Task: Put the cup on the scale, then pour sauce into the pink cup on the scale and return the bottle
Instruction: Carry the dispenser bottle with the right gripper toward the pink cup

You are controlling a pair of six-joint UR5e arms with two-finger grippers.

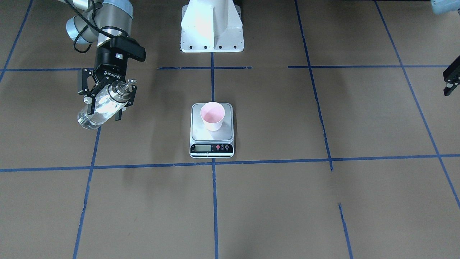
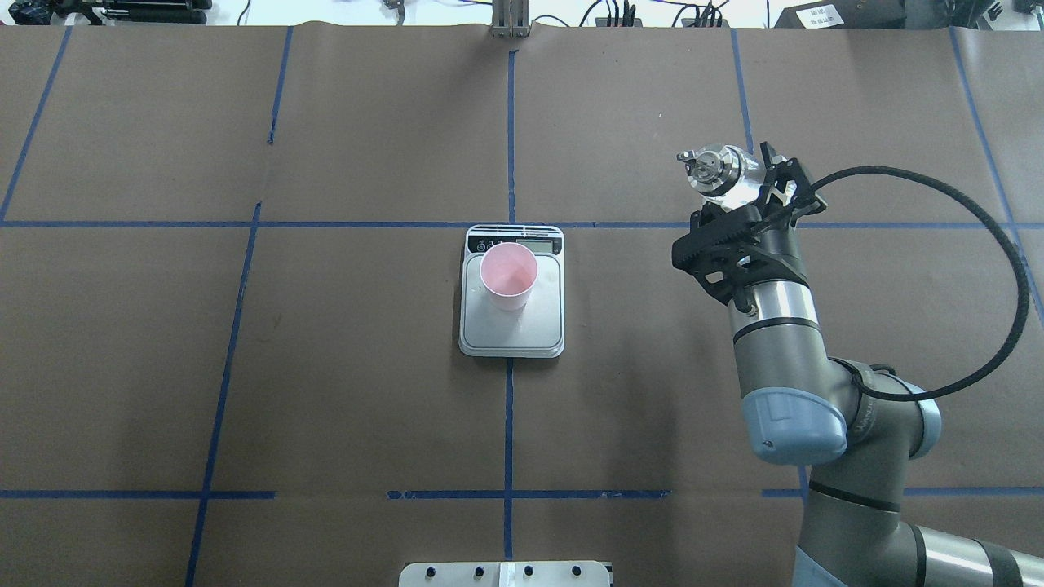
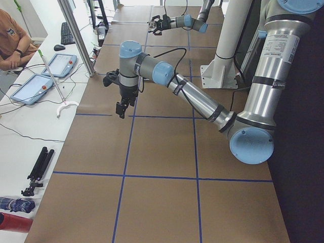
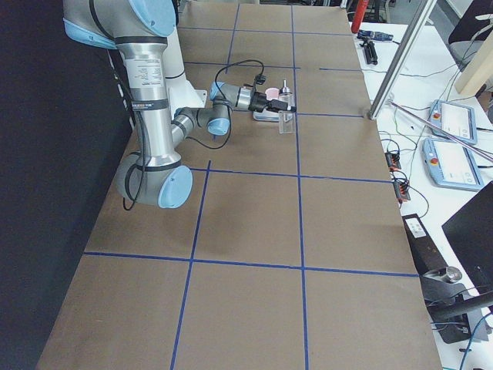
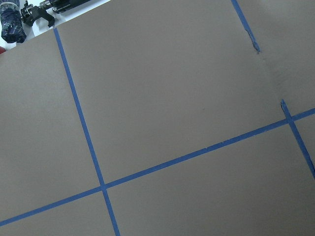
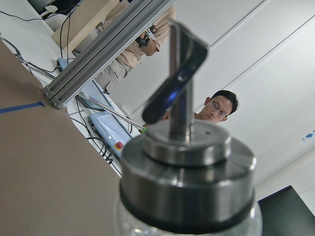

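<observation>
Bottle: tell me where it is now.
The bottle is in the right pincer, at the front-facing view's left, to the robot's right of the scale and its cup.

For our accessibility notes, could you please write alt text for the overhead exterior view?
The right arm's black two-finger gripper holds a small clear glass bottle with a metal spout to the right of a steel kitchen scale, on which a pale pink paper cup stands upright.

blue tape lines (image 1: 214, 201) cross the brown table (image 1: 287, 216).
</observation>
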